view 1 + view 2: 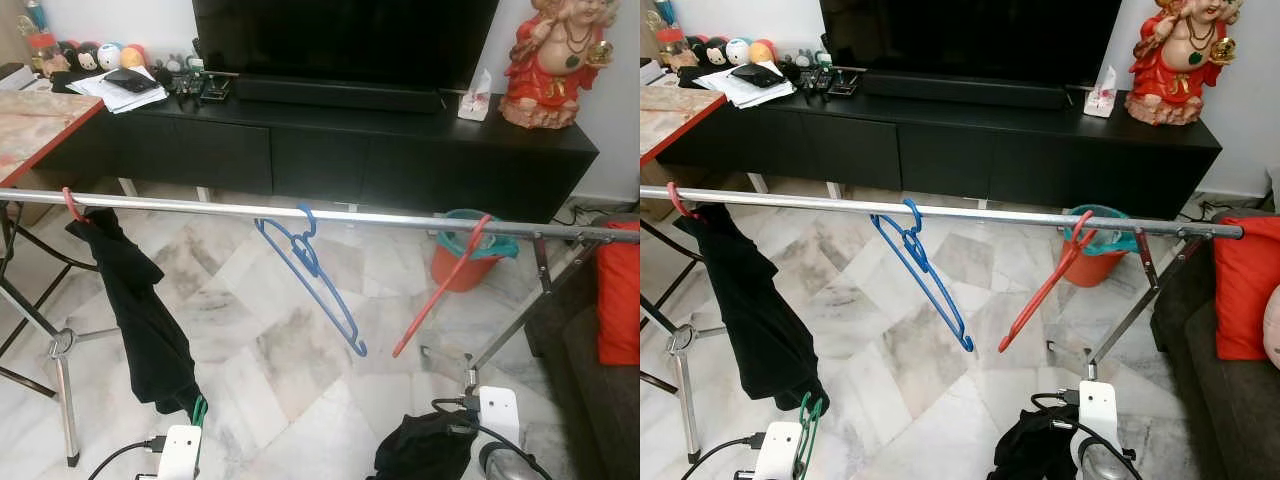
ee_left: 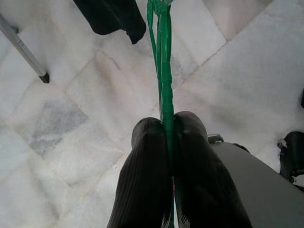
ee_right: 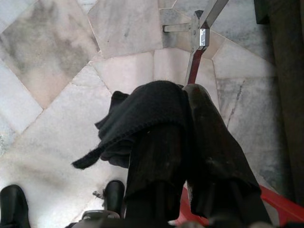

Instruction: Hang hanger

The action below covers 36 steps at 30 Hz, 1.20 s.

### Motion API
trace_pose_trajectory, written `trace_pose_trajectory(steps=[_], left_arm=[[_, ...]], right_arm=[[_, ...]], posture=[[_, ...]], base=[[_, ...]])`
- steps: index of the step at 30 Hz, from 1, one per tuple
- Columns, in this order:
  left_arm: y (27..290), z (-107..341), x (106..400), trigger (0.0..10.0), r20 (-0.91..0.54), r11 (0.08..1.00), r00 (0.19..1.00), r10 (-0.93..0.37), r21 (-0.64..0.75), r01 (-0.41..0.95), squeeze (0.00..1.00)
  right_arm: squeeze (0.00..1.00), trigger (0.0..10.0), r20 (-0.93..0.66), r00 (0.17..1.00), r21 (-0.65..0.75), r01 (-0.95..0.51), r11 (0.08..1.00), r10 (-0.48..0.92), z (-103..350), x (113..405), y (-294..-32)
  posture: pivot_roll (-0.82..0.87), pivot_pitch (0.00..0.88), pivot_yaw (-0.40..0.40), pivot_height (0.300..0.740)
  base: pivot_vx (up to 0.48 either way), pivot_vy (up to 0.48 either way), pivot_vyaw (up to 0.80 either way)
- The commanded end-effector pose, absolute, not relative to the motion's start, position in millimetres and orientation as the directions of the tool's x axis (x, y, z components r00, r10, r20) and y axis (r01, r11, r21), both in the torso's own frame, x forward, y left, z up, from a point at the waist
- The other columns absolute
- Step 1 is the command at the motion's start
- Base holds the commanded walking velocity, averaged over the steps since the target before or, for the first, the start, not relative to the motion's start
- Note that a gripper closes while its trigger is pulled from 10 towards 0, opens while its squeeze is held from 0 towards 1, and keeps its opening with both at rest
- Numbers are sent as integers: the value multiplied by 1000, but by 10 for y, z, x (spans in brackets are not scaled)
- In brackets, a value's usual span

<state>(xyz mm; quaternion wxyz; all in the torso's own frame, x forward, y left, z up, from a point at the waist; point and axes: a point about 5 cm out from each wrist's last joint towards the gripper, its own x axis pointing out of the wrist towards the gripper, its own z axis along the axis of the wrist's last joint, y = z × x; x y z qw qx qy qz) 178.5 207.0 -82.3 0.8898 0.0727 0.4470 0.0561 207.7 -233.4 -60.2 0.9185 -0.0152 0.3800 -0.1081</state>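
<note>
A metal clothes rail (image 1: 400,219) runs across the room from the robot's left to its right, in front of a long black TV cabinet (image 1: 330,150) and above a marble floor (image 1: 290,350); the left gripper (image 2: 166,137) is low at the robot's left, its two black fingers (image 2: 142,180) pressed together on the thin bar of a green hanger (image 2: 164,71), which runs straight out along the line of the fingers, its long axis continuing away from the wrist toward the hem of a black garment (image 1: 140,310); from the head the green hanger (image 1: 808,425) shows near the bottom edge, standing roughly upright above the left wrist and well below the rail; the black garment hangs at the rail's left end from a red hook (image 1: 72,205); a blue hanger (image 1: 315,275) hangs by its hook near the middle of the rail, tilted, its body slanting down toward the robot's right; a red hanger (image 1: 440,290) hangs further right, slanting down toward the left, its lower end near the blue one's; the right gripper (image 3: 187,118) is low at the robot's right, its fingers closed on a bunched black cloth (image 3: 137,118) draped over them; an orange bucket (image 1: 462,262) stands on the floor behind the rail.
</note>
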Motion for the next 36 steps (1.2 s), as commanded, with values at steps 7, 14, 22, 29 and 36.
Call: trace_pose_trajectory(steps=[7,14,22,29,36], left_arm=[[2154,-926,1529,10000,-840,981,513,176,194,-18,0],[2255,-968,1360,10000,-861,979,474,186,203,-14,0],[2301,-998,1229,10000,-872,978,451,188,207,-7,0],[2308,-1003,1208,10000,-874,978,448,187,208,-1,0],[2311,-994,1232,10000,-872,978,454,182,209,10,0]], right_arm=[[0,10000,-689,687,-107,218,970,-231,-603,2040,-2392],[0,10000,-694,683,-102,219,971,-226,-625,2023,-2348],[0,10000,-701,676,-101,222,970,-227,-650,1987,-2327],[0,10000,-710,666,-100,226,969,-229,-668,1950,-2339],[0,10000,-712,662,-101,233,967,-234,-670,1940,-2358]], posture=[[-116,0,-23,740],[-122,0,-17,740],[-126,0,-14,740],[-125,0,-12,740],[-121,0,-8,740]], base=[[0,0,0],[0,476,0],[0,473,0],[0,438,0],[0,250,0]])
